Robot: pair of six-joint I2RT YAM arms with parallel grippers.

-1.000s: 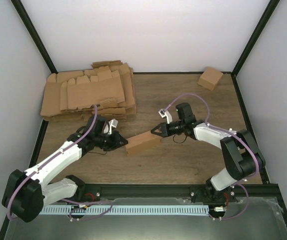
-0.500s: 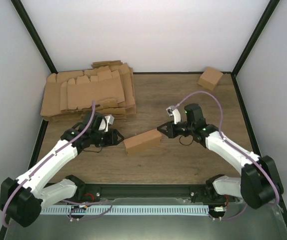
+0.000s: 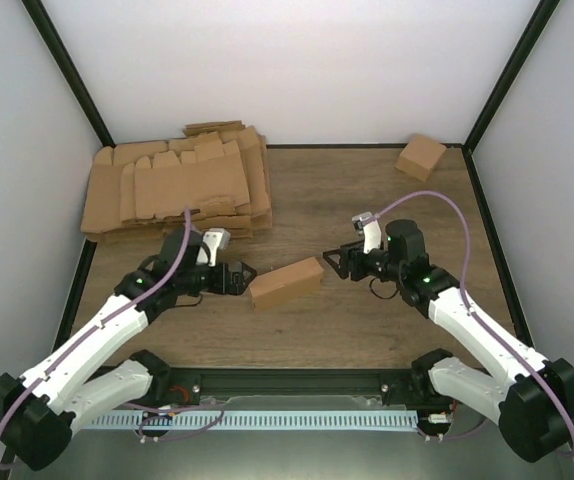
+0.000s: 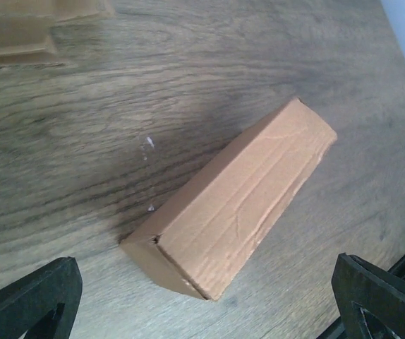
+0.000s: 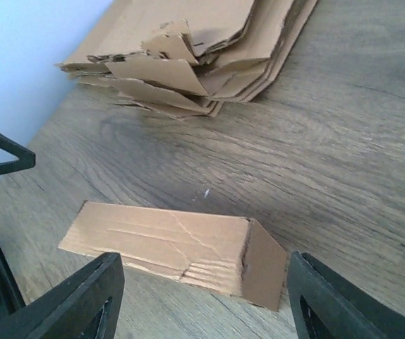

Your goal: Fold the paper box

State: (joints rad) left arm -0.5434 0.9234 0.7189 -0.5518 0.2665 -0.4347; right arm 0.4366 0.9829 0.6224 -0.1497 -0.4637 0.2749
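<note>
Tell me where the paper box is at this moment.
In the top view, the paper box lies on the table near its middle, between the left gripper and the right gripper.

Wood-grain table (image 3: 327,190), white walls (image 3: 297,70) on three sides, black frame posts (image 3: 68,70) in back corners, black rail (image 3: 297,380) along near edge. Even, soft light, faint shadows.

A thick, untidy pile of flat brown cardboard blanks (image 3: 177,190) lies at the far left of the wood-grain desk (image 3: 367,320). Its notched flaps stick out raggedly along the edges, and its left side reaches the desk's left border. Well apart from it, a small cube-like brown cardboard carton (image 3: 420,157) sits askew in the far right corner, near the white back wall (image 3: 287,70) and a black corner post (image 3: 502,70).
</note>
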